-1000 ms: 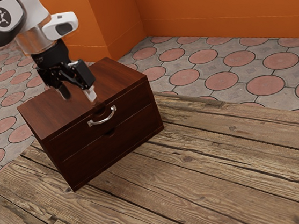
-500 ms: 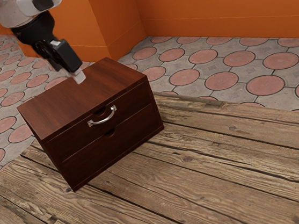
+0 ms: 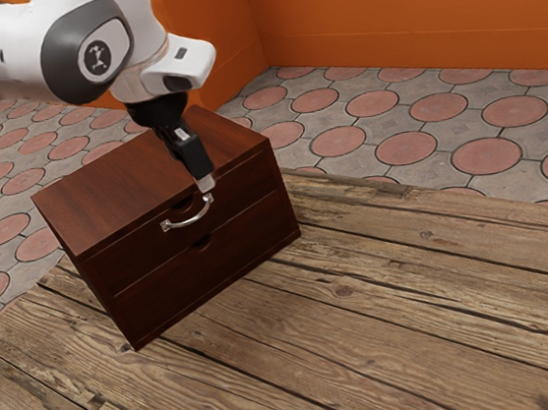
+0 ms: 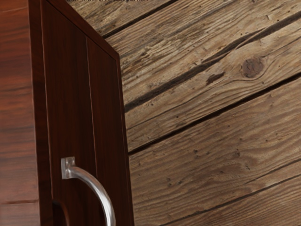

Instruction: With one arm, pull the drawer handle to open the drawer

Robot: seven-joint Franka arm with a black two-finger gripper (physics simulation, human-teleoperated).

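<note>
The tool (image 3: 206, 184) is hovering just above one end of the drawer handle (image 3: 188, 216); whether it is gaping, I cannot tell.

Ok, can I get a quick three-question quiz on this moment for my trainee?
1. True or false: the upper drawer is already pulled out of the cabinet.
2. The gripper is nearest to: A) the handle, at its end on the exterior view's right; B) the cabinet's back corner; C) the cabinet's base.
3. How many drawer fronts carry a metal handle?
Key: 1 false, its front sits flush with the one below. 2 A. 3 one.
</note>
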